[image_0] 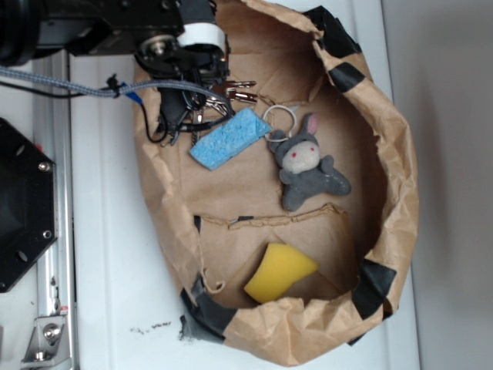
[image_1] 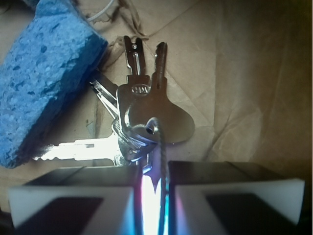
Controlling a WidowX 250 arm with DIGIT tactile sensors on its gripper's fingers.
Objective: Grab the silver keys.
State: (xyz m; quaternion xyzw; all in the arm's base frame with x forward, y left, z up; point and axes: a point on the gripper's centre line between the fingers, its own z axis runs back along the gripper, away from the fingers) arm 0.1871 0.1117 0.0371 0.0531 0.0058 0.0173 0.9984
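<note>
Exterior view: the black arm (image_0: 85,31) reaches in from the upper left, over the rim of the brown paper bag (image_0: 385,154), and its gripper (image_0: 185,96) hangs just inside the bag's top left corner, pointing down at the bag's floor. The silver keys (image_0: 231,94) lie right beside and partly under it, their blades poking out to the right, touching the upper end of the light blue sponge (image_0: 227,139). Further right lie the grey plush bunny (image_0: 306,163) with its white ring (image_0: 280,117), and lower down a yellow sponge (image_0: 279,271). In the wrist view the keys (image_1: 146,110) are a shiny bunch fanned from a thin wire ring; that wire runs down into the narrow slit between the two white fingertips (image_1: 73,205), which are pressed nearly together and pinch it. The blue sponge (image_1: 41,78) sits at the left, overlapping one bright key blade.
</note>
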